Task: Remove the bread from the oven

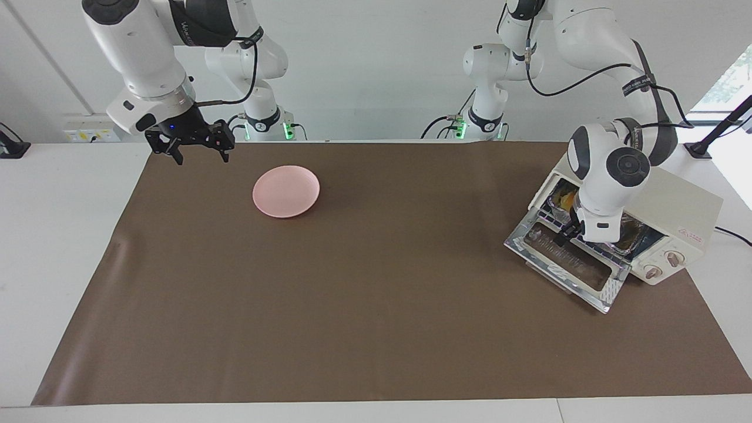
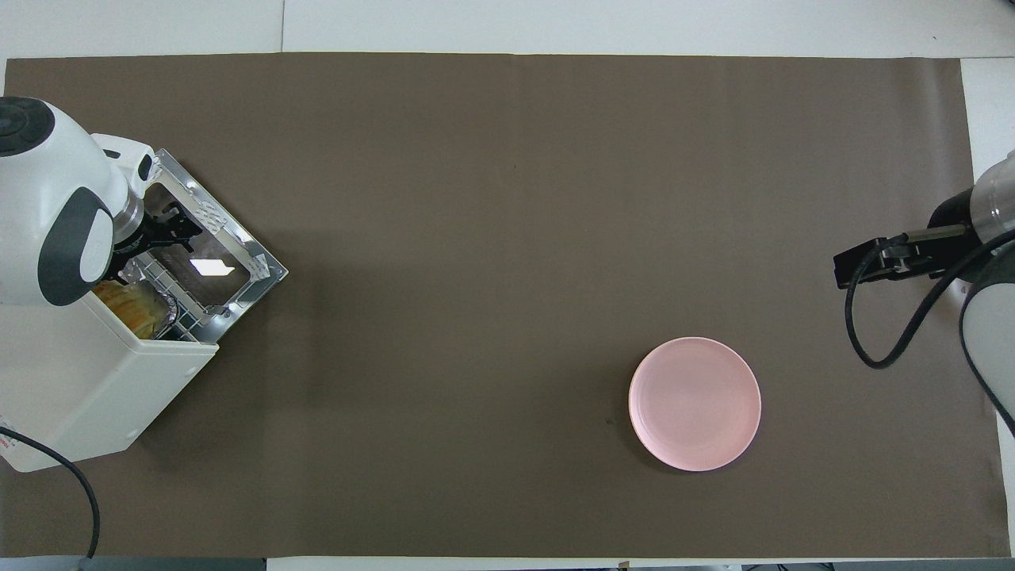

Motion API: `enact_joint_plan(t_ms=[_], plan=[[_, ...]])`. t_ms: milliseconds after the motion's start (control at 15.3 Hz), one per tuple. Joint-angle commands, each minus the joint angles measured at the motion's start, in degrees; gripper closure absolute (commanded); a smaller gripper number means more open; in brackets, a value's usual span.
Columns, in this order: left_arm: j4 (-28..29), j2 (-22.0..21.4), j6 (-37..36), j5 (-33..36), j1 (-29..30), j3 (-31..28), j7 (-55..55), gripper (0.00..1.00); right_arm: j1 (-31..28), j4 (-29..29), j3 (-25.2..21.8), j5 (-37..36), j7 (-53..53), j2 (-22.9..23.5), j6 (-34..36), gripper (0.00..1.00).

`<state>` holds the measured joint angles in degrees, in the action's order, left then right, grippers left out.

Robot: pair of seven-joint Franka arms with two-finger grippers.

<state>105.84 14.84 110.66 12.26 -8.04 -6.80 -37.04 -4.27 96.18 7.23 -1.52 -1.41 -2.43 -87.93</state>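
The oven (image 1: pixel 675 217) sits at the left arm's end of the tabletop (image 1: pixel 376 305), door down. The left end effector (image 1: pixel 568 234) hangs at its mouth, bread (image 1: pixel 565 200) inside. The right end effector (image 1: pixel 197 150) waits raised, fingers apart, near the pink plate (image 1: pixel 286 191).

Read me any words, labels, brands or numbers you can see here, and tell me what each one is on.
None can be read.
Oven: a small red mark on the cream top, too small to read.
Oven door: embossed lettering on the metal frame, unreadable.
Right arm and left arm: light print on black bands, too blurred.
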Motion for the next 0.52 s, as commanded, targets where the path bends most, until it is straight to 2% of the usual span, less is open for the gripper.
enact_joint_plan(t_ms=[0, 65, 196, 261, 327, 392, 457], plan=[[3.67, -2.62, 1.75, 1.63, 0.31, 0.21, -0.93, 0.45, -1.09, 1.38, 0.77, -0.77, -1.49, -1.17, -0.49, 0.00], [4.28, -2.88, 2.01, 1.63, 0.66, 0.21, -0.84, 0.56, -1.09, 1.38, 0.77, -0.77, -1.49, -1.17, -0.49, 0.00], [5.77, -3.41, 2.54, 1.63, 1.19, 0.21, -0.58, 0.59, -1.09, 1.38, 0.68, -0.77, -1.49, -1.17, -0.49, 0.00], [5.87, -3.59, 2.45, 1.72, 1.19, 0.21, -0.58, 0.72, -1.09, 1.38, 0.77, -0.77, -1.49, -1.17, -0.49, 0.00], [5.69, -3.59, 2.45, 1.72, 1.19, 0.21, -0.32, 0.96, -1.09, 1.38, 0.77, -0.77, -1.49, -1.17, -0.49, 0.00], [5.26, -3.41, 2.45, 1.72, 1.10, 0.21, -0.05, 1.00, -1.09, 1.38, 0.77, -0.77, -1.49, -1.17, -0.49, 0.00], [4.64, -3.24, 2.45, 2.50, 0.93, 0.21, 0.39, 1.00, -1.09, 1.38, 0.77, -0.77, -1.49, -1.17, -0.49, 0.00]])
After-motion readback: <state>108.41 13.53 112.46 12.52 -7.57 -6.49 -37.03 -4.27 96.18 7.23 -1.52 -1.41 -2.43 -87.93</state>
